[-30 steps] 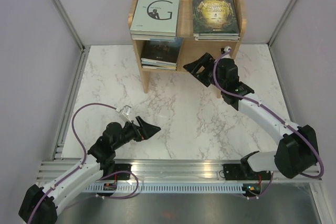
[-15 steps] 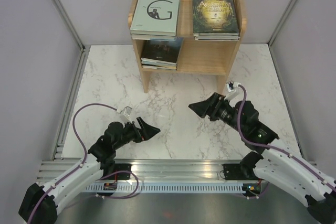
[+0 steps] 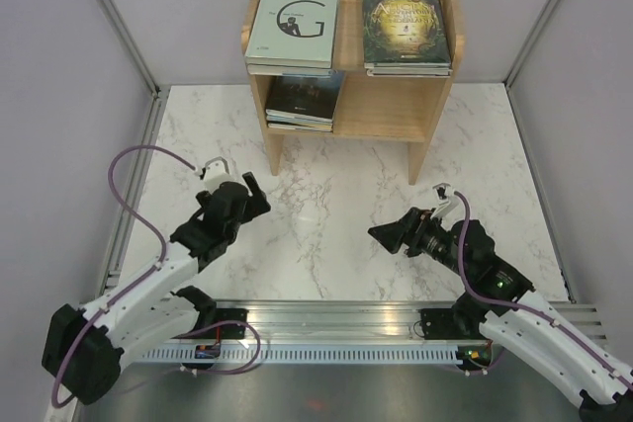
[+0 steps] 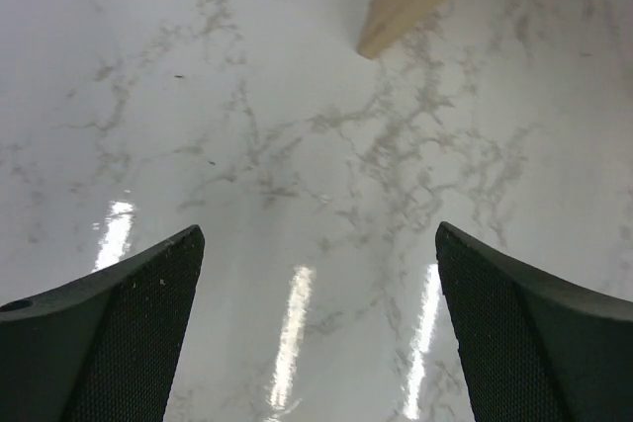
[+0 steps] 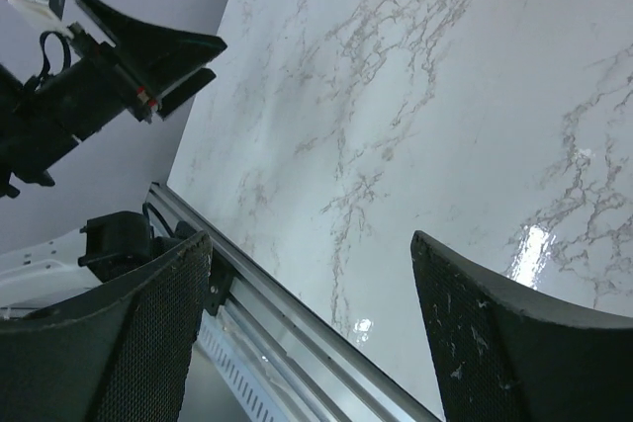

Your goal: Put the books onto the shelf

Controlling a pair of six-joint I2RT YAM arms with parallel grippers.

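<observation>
Shelf [image 3: 349, 42] at the table's [image 3: 326, 210] far edge: G book [image 3: 294, 25] and green-gold book [image 3: 405, 29] on top, dark books [image 3: 302, 101] below; left gripper [image 3: 255, 193] and right gripper [image 3: 384, 234] gape empty.

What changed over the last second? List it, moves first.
The right arm's black claw pulled back from the lower tier of the light wooden shelf toward the near edge of the white marble table, open and empty. The left arm's black claw swung forward toward the shelf, also open. Nothing gripped or released. The pale green "G" book, dark green-gold book and dark lower-tier book stayed put.
</observation>
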